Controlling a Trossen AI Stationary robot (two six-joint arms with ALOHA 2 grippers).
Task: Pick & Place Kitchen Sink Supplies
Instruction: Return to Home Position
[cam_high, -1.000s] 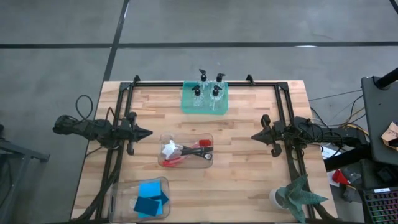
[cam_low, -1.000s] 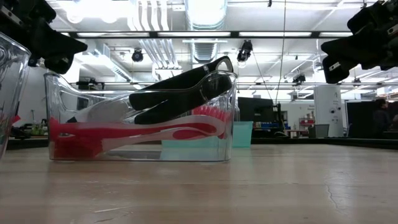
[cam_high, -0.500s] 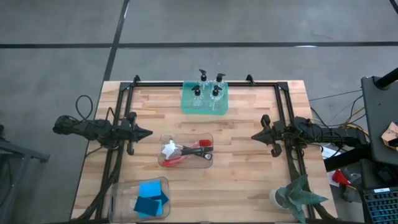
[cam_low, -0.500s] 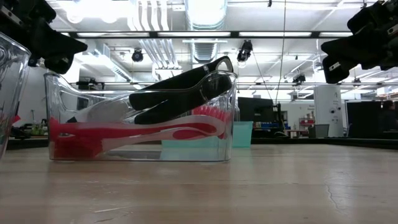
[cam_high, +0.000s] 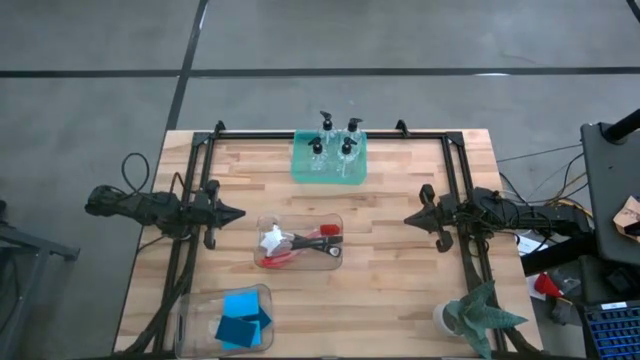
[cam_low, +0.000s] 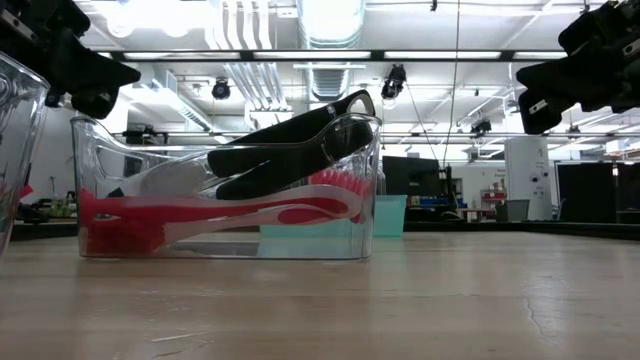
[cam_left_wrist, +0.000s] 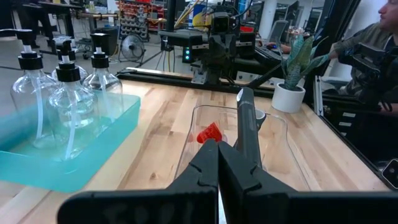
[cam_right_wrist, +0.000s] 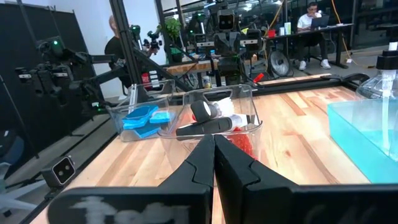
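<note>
While both dark arms lie drawn back at opposite sides of the pale wooden tabletop (cam_high: 400, 290), none of the supplies lies loose on the boards. I judge the sorting done, with only the settling at rest in hand. The left pincer (cam_high: 238, 213) points inward from the left side and the right pincer (cam_high: 408, 218) faces it from the right. In each wrist view the two dark fingers are pressed tip to tip with nothing between them.

Between the two, and slightly nearer the front edge than either, sits the clear plastic brush bin (cam_high: 268, 222). Its long axis runs side to side, roughly along the line that joins the pincers. The left pincer is the nearer, close to the bin's left end, and the right stands farther off.

At the front left corner the clear plastic sponge bin (cam_high: 195, 305) holds the flat bright-blue sponges (cam_high: 243, 305), which overlap so that I cannot count them. Midway along the far edge, the translucent green tray (cam_high: 300, 172) carries the four small clear pump bottles with black tops (cam_high: 347, 148), upright and close together. Inside the brush bin lie the slim red brush (cam_high: 325, 230), the black brush (cam_high: 310, 240) and the white-headed brush (cam_high: 272, 240), piled lengthwise. The small green potted plant (cam_high: 480, 312) stands apart at the front right corner.
</note>
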